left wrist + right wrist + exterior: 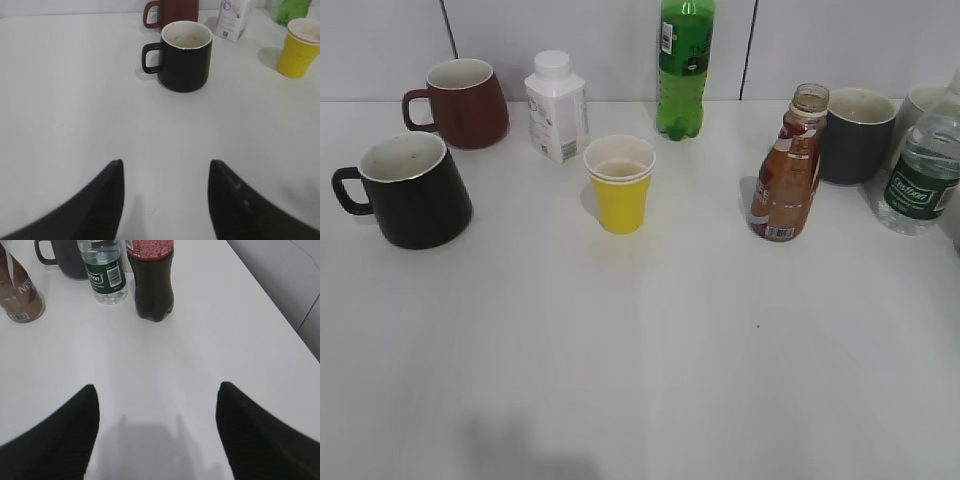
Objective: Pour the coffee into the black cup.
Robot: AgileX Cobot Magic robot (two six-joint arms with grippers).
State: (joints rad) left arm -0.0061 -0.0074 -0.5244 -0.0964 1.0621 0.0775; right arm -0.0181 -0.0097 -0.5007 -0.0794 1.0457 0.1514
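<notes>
Black and glossy, the cup [408, 190] sits at the far left of the white surface [650, 340], upright, handle pointing left, its off-white inside stained and empty. A maroon mug [460, 100] stands just behind it, so a spout aimed a little long could fill the wrong vessel. The left claw [165, 192] hangs open over bare surface, the cup ahead of it and untouched.

Further right come a white bottle [557, 105], a yellow paper cup [620, 183] and a green soda bottle [685, 65]; a sweeping arm could tip the light paper cup.

Right of centre, the coffee [787, 170] stands upright, brown liquid in a curvy clear bottle with an orange-red label, apparently uncapped. A tilted or jerky lift would likely spill it during the long carry across. A grey mug [857, 135] and a water bottle [920, 170] crowd its right side and could be knocked. The right claw [157, 430] is open, holding nothing.
</notes>
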